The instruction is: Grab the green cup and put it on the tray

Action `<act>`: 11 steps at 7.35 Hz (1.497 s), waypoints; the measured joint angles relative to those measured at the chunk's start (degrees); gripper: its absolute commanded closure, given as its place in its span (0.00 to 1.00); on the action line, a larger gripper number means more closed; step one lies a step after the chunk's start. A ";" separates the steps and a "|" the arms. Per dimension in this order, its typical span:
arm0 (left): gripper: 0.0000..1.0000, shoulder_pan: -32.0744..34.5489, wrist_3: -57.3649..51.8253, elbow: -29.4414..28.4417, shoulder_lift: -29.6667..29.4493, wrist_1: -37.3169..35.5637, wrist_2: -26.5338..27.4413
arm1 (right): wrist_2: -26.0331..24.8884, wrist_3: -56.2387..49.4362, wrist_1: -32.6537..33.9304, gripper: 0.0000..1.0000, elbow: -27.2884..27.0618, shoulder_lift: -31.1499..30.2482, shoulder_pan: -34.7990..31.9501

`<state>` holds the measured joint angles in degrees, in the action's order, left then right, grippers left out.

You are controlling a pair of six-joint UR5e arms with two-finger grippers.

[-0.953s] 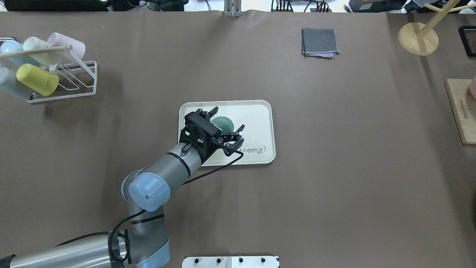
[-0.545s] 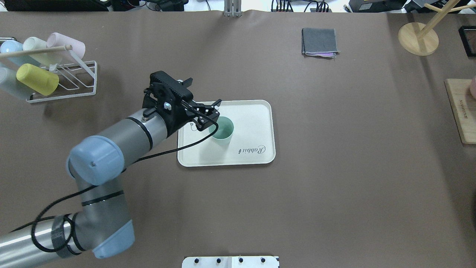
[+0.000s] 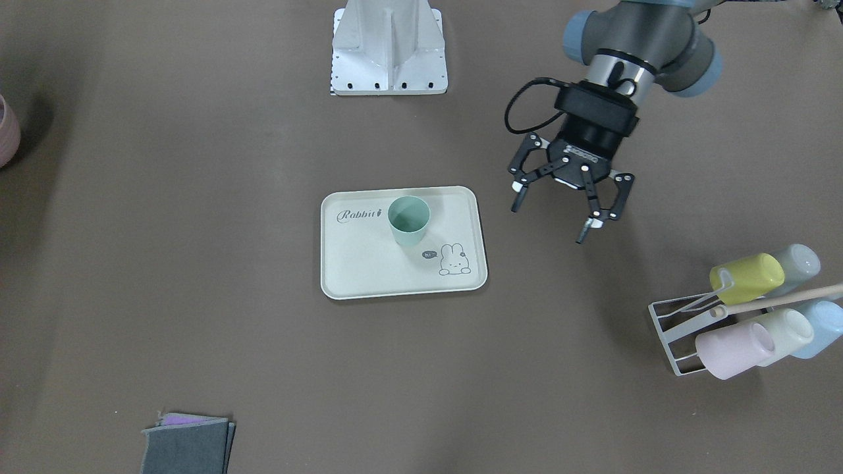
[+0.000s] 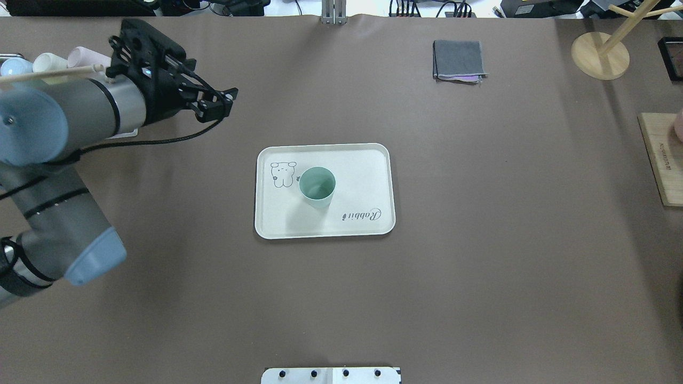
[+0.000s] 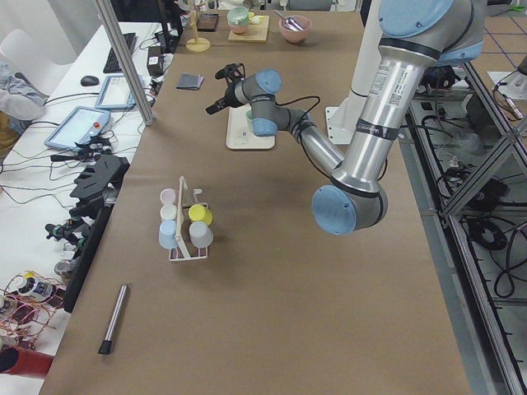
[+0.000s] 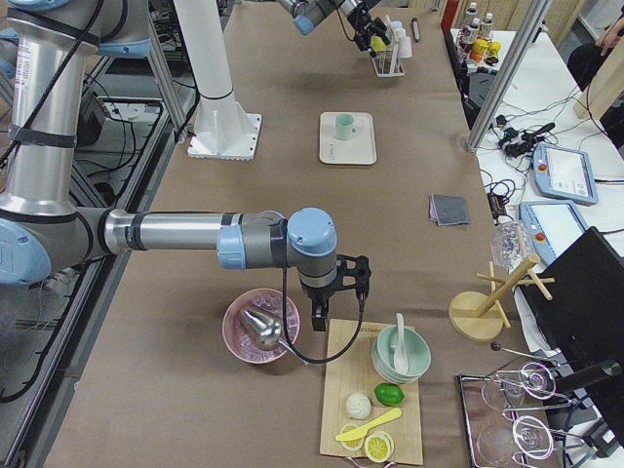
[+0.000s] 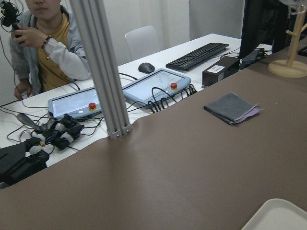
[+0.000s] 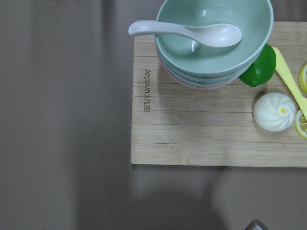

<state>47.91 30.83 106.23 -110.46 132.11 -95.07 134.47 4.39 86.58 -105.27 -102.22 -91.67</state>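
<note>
The green cup (image 4: 317,186) stands upright and free on the cream tray (image 4: 363,165), between the bunny drawing and the "Rabbit" script. Cup (image 3: 408,220) and tray (image 3: 369,270) also show in the front-facing view. My left gripper (image 4: 227,104) is open and empty, well off the tray toward the far left, above bare table. In the front-facing view it (image 3: 550,220) hangs with its fingers spread wide. My right gripper (image 6: 336,292) shows only in the exterior right view, over the wooden board's edge; it is open.
A white wire rack (image 3: 678,329) with several pastel cups stands at the far left, close to my left arm. A folded grey cloth (image 4: 459,60), a wooden stand (image 4: 600,53) and a wooden board (image 4: 661,160) with bowls and food lie on the right.
My left gripper, open over the cup a second ago, has drawn back off the tray and swung far left toward the rack. The cup stays upright on the tray.
</note>
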 measured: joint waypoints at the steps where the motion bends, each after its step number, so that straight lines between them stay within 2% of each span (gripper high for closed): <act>1: 0.02 7.34 -0.23 -0.16 -0.16 -4.74 -9.49 | 0.02 0.01 0.00 0.00 -0.01 0.00 0.00; 3: 0.02 23.19 -2.97 -3.07 -0.46 -15.46 -28.75 | 0.04 0.02 0.00 0.00 -0.02 0.02 0.00; 4: 0.02 29.69 -6.07 -5.44 -0.29 -19.53 -34.91 | -0.10 0.01 0.00 0.00 -0.04 0.06 0.00; 5: 0.02 34.53 -9.72 -7.66 0.41 -22.41 -37.47 | -0.26 0.00 0.00 0.00 -0.06 0.07 0.00; 7: 0.03 40.75 -16.39 -12.37 3.05 -27.65 -38.64 | -0.41 -0.08 0.00 0.00 -0.03 0.09 0.02; 11: 0.03 44.17 -20.51 -22.27 7.02 -29.78 -38.25 | -1.95 -0.39 0.06 0.00 0.56 0.01 0.07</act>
<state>92.08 10.31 83.96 -103.45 102.33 -133.31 132.53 4.00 86.63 -104.71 -102.21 -91.60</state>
